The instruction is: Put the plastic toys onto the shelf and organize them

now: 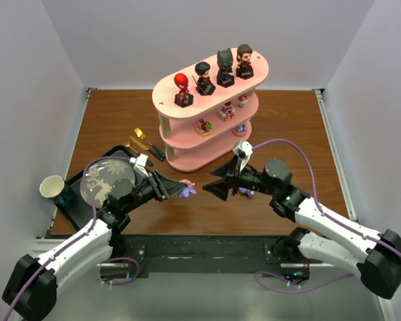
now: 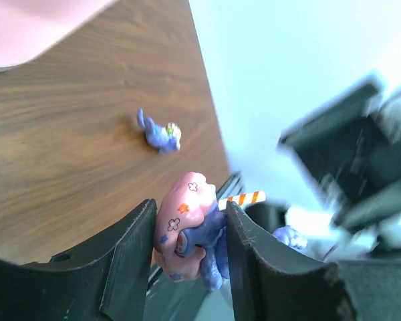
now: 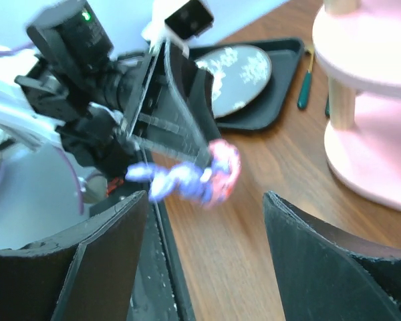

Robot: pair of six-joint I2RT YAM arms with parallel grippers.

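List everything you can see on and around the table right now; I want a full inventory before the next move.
shelf: one, pale pink, three tiers, far centre of the table
big-headed figures: four, red, black and brown-haired, on black bases, in a row on the top tier
small figures: four, pink and purple tones, on the two lower tiers
pony toy: one, pink and blue, in the left gripper
loose toy: one, blue-purple, on the table by the right gripper
cutlery: a few pieces, gold and dark, left of the shelf
tray: one, black, near left
plate: one, patterned, on the tray
cup: one, pale, on the left end of the tray
table: one, brown wood
left gripper: shut on the pony toy
right gripper: open, empty
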